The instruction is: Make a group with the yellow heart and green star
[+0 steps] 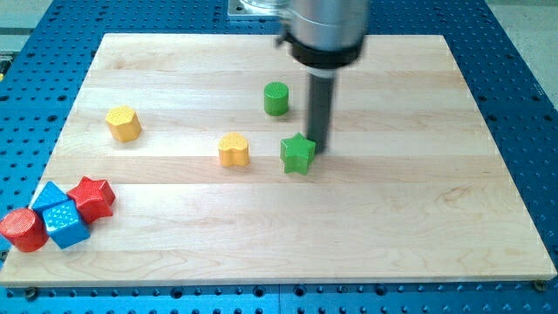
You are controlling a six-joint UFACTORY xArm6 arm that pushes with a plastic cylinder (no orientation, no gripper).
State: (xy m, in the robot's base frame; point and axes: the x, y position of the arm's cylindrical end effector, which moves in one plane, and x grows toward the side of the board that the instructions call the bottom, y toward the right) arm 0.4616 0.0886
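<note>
The yellow heart (234, 150) lies near the board's middle. The green star (297, 153) lies to its right, with a gap of about one block's width between them. My tip (320, 145) stands at the green star's upper right edge, touching or nearly touching it. The dark rod rises from there to the arm's grey body at the view's top.
A green cylinder (276, 98) stands above the star, left of the rod. A yellow hexagonal block (124, 123) lies at the left. A red star (92, 198), two blue blocks (63, 218) and a red cylinder (23, 230) cluster at the wooden board's (392, 218) bottom left corner.
</note>
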